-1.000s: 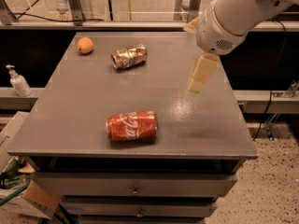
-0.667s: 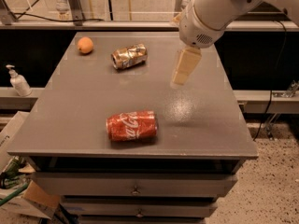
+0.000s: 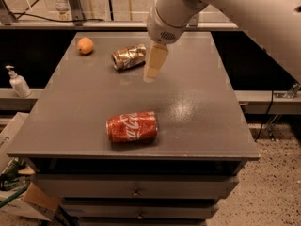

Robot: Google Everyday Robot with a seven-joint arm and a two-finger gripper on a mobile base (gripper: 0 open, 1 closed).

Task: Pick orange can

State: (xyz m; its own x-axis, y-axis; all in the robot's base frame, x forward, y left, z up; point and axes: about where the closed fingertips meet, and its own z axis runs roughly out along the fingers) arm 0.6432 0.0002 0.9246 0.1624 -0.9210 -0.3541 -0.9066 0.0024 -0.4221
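Observation:
The orange can (image 3: 128, 56), a dented gold-and-silver drink can, lies on its side at the back of the grey table (image 3: 197, 102). My gripper (image 3: 153, 69) hangs from the white arm just right of the can, above the table, its cream fingers pointing down. It holds nothing that I can see. A red Coca-Cola can (image 3: 132, 126) lies on its side near the table's front edge.
A small orange fruit (image 3: 85, 45) sits at the table's back left corner. A white pump bottle (image 3: 18, 82) stands on a ledge left of the table. Drawers run under the table front. Cardboard lies on the floor at lower left.
My gripper has moved left across the table, from its right side to just beside the orange can. The cans and the fruit have not moved.

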